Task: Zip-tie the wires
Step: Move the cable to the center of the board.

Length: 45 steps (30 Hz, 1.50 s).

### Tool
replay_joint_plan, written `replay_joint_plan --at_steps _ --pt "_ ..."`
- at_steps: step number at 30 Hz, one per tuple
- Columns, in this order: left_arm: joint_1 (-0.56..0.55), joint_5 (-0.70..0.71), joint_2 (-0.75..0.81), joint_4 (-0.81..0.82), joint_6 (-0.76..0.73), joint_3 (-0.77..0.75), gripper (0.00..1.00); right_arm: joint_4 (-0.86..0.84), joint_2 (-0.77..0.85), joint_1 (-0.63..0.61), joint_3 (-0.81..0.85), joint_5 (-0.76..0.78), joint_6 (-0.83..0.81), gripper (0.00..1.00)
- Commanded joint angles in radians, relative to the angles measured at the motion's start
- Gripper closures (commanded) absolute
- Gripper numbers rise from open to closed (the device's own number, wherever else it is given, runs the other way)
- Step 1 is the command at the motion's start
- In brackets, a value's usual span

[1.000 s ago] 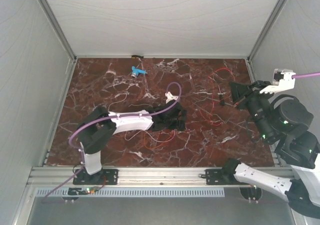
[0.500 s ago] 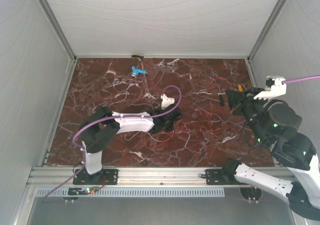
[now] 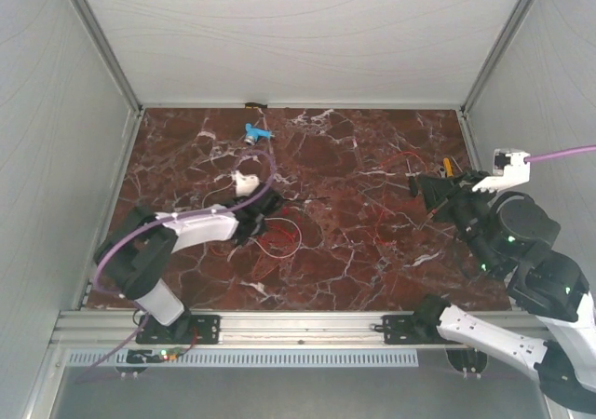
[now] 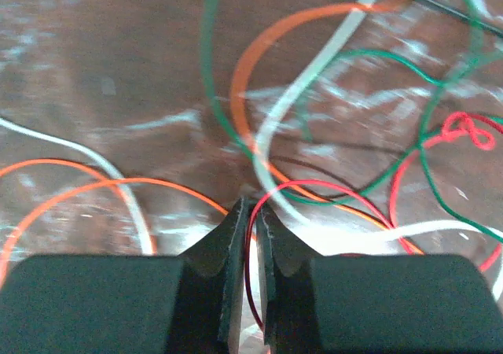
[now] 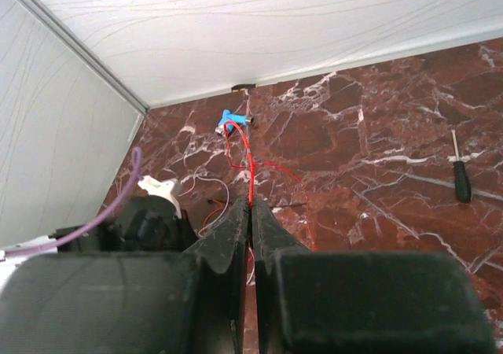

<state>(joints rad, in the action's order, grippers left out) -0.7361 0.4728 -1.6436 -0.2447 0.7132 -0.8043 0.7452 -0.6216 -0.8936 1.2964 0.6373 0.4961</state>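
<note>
The wires (image 3: 282,239) lie in a loose tangle on the red marble table (image 3: 335,270), left of centre. In the left wrist view they show as orange (image 4: 259,55), white (image 4: 314,79), green (image 4: 208,71) and red (image 4: 440,145) strands. My left gripper (image 3: 265,219) sits low over the tangle, and its jaws (image 4: 250,212) are shut on a thin red wire. My right gripper (image 3: 419,188) hovers at the right side. It is shut (image 5: 251,203) on a slack red wire (image 5: 250,165) that arcs up and loops back down.
A small blue-and-white plastic piece (image 3: 255,132) lies near the back wall. A screwdriver (image 5: 461,182) rests on the marble at the right. White enclosure walls ring the table, and an aluminium rail (image 3: 279,326) runs along the near edge. A purple cable (image 3: 268,172) arches over the left wrist.
My left gripper has swung left from the table's centre and closed on the red wire, and the tangle moved left with it. The right gripper dropped slightly and stayed shut.
</note>
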Motion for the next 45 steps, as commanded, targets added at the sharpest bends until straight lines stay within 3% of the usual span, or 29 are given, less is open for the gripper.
replay_joint_plan --at_steps 1,8,15,16,18,20,22,23,29,33,39,45 --pt "0.162 -0.075 0.069 0.003 -0.008 0.076 0.91 0.008 0.011 0.002 -0.026 -0.023 0.041 1.00" --pt "0.453 -0.150 0.087 0.061 -0.049 0.076 0.91 -0.020 0.011 0.003 -0.079 -0.048 0.069 1.00" --pt "0.690 -0.251 -0.024 0.099 -0.085 -0.078 0.95 -0.019 -0.009 0.002 -0.097 -0.075 0.078 1.00" --pt "0.701 -0.260 -0.026 0.085 -0.085 -0.104 0.93 -0.017 -0.012 0.003 -0.098 -0.077 0.077 1.00" --pt "0.702 -0.266 0.008 0.068 -0.074 -0.137 0.76 -0.017 -0.016 0.003 -0.098 -0.074 0.075 1.00" --pt "0.677 -0.281 0.083 0.070 -0.066 -0.137 0.38 -0.018 -0.020 0.002 -0.103 -0.071 0.072 1.00" --pt "0.638 -0.243 0.168 0.035 -0.071 -0.143 0.11 -0.020 -0.026 0.002 -0.107 -0.069 0.069 1.00" --pt "0.622 -0.235 0.206 0.012 -0.079 -0.153 0.02 -0.020 -0.028 0.003 -0.107 -0.070 0.067 1.00" --pt "0.466 -0.316 0.403 -0.096 -0.138 -0.148 0.01 -0.032 -0.035 0.003 -0.118 -0.087 0.067 1.00" --pt "0.265 -0.450 0.428 -0.142 -0.154 -0.124 0.12 -0.038 -0.036 0.003 -0.123 -0.085 0.067 1.00" --pt "-0.051 -0.690 0.419 0.029 -0.122 0.003 0.19 -0.025 -0.016 0.003 -0.135 -0.072 0.072 1.00" --pt "-0.154 -0.724 0.228 0.231 -0.034 0.073 0.20 -0.002 0.014 0.003 -0.147 -0.065 0.094 1.00"
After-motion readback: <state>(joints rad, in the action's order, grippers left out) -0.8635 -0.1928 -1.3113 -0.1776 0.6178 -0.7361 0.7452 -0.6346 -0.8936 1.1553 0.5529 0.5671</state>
